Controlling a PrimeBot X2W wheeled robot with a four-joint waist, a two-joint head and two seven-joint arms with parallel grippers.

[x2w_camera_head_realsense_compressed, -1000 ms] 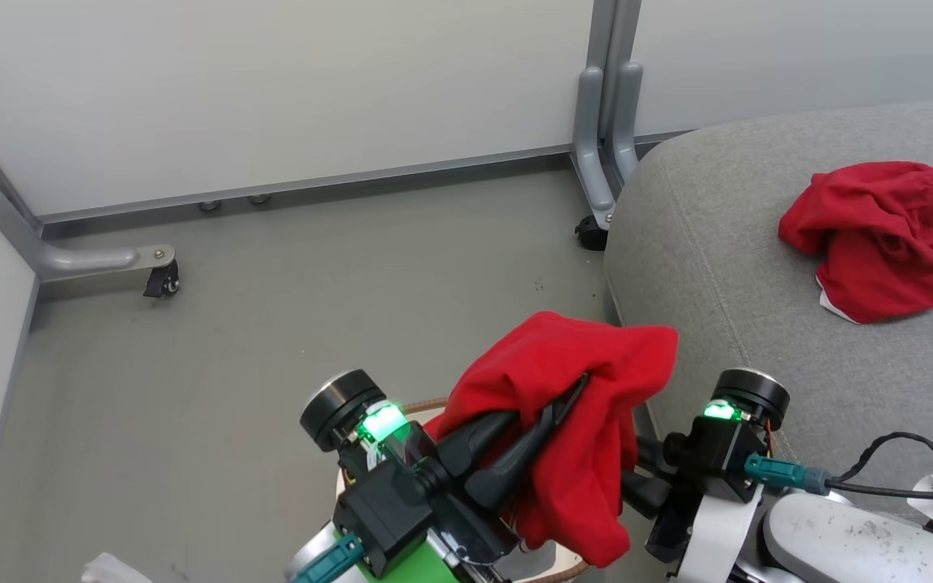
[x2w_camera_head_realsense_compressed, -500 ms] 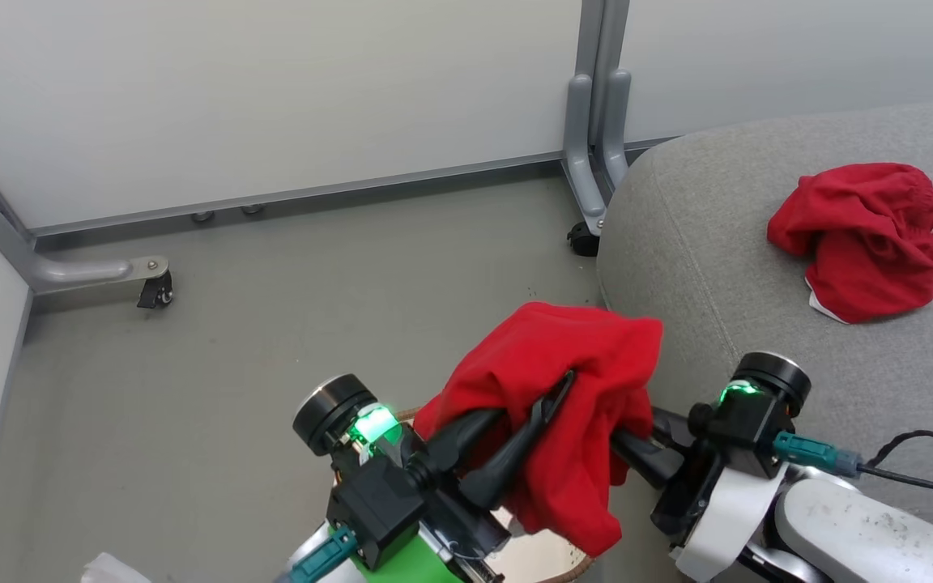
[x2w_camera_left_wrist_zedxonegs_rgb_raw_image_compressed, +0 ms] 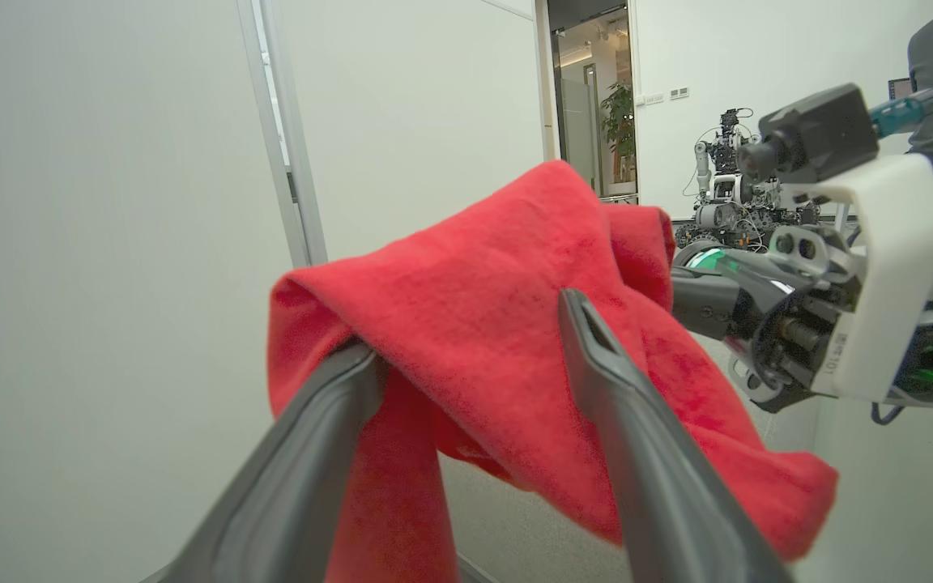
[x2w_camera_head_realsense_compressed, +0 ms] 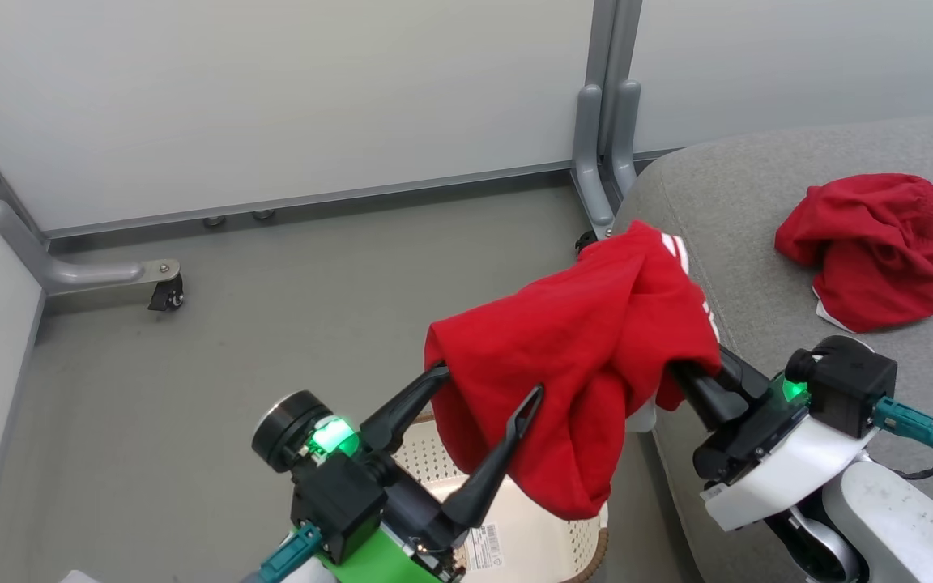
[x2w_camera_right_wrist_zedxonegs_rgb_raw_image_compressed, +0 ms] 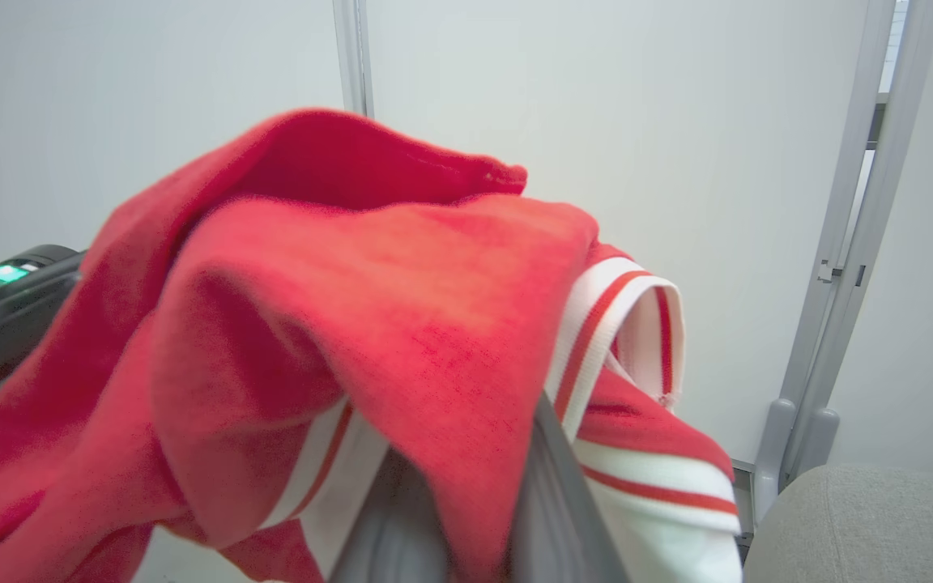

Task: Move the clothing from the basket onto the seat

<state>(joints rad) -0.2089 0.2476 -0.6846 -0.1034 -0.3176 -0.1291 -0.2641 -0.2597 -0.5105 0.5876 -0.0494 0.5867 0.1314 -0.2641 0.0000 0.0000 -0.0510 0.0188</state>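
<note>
- The basket is seen on the floor, just beside the seat's left edge. No clothing is seen in the part of it that shows, only a label.
- The left gripper is held above the basket with its jaws spread wide. Nothing is clamped, though red cloth is draped over one finger.
- The held garment, red with white stripes, is hung in the air between the two grippers, partly above the basket and reaching over the seat's left edge.
- The right gripper is closed on the garment's right part, its fingertips buried in the folds.
- The seat is set to the right, and the other garment is already laid crumpled on it, well in from the left edge.
- The step in hand is judged to be the carrying of the last piece. Next, the cloth must be slid off the left finger and carried rightward past the seat's edge before the right jaws are opened, lest it be dropped on the floor.
</note>
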